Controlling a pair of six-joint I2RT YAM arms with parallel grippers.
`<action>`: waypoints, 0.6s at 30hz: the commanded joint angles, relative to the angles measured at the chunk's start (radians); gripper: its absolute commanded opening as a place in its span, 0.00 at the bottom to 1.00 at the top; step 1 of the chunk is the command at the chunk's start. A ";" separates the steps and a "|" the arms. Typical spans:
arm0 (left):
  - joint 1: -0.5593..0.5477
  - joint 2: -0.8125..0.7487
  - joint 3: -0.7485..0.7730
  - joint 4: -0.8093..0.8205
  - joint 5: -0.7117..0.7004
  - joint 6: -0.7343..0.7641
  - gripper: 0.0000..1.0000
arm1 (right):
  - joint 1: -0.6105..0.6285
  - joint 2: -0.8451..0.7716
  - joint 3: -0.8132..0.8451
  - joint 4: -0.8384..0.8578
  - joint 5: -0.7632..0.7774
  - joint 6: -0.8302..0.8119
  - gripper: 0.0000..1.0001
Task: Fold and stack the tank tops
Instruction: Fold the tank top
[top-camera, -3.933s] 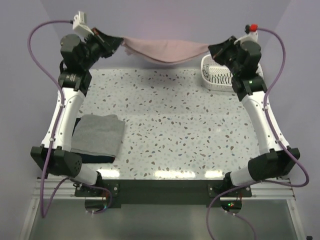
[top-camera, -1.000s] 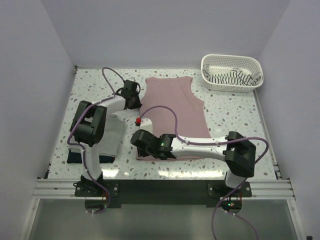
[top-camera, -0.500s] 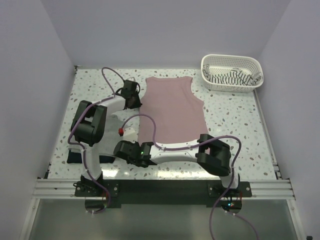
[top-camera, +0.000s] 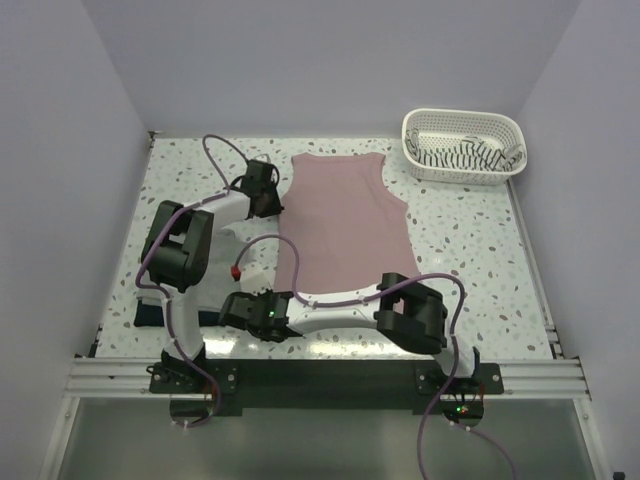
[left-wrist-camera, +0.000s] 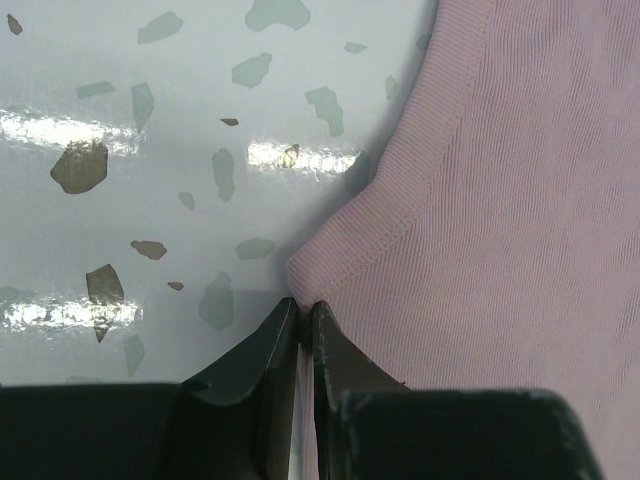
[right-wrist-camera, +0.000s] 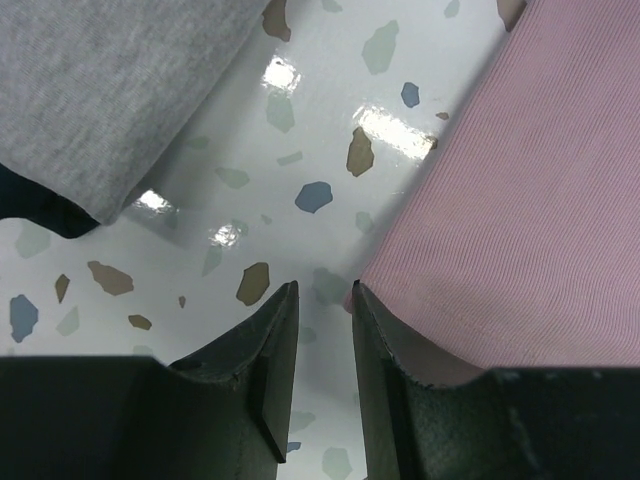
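Note:
The dusty pink tank top (top-camera: 345, 220) lies flat in the middle of the table. My left gripper (top-camera: 270, 198) is at its far left edge. In the left wrist view this gripper (left-wrist-camera: 304, 306) is shut on a corner of the pink cloth (left-wrist-camera: 500, 200). My right gripper (top-camera: 262, 306) reaches across to the near left corner of the hem. It stands open (right-wrist-camera: 322, 295) with bare table between its fingers, and the pink hem corner (right-wrist-camera: 500, 230) touches its right finger. The folded grey tank top (right-wrist-camera: 110, 90) lies on a dark one (right-wrist-camera: 30, 205) at the left.
The white lattice basket (top-camera: 460, 113) stands at the far right corner with the striped tank top (top-camera: 465, 155) inside. The grey and dark stack (top-camera: 222, 268) sits by the left arm's base, partly hidden by that arm. The right forearm lies along the near edge.
The pink top, earlier hung stretched between both grippers, now lies flat. Over the last second the right gripper swept left along the hem to its near left corner. The left jaws opened slightly.

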 joint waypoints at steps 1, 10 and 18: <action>0.015 0.013 0.004 0.030 0.003 0.016 0.15 | 0.014 0.024 0.059 -0.066 0.072 0.012 0.32; 0.015 0.013 -0.002 0.033 0.003 0.013 0.14 | 0.042 0.019 0.084 -0.096 0.137 -0.001 0.32; 0.020 0.014 -0.006 0.030 0.006 0.011 0.14 | 0.042 0.064 0.110 -0.133 0.149 0.010 0.33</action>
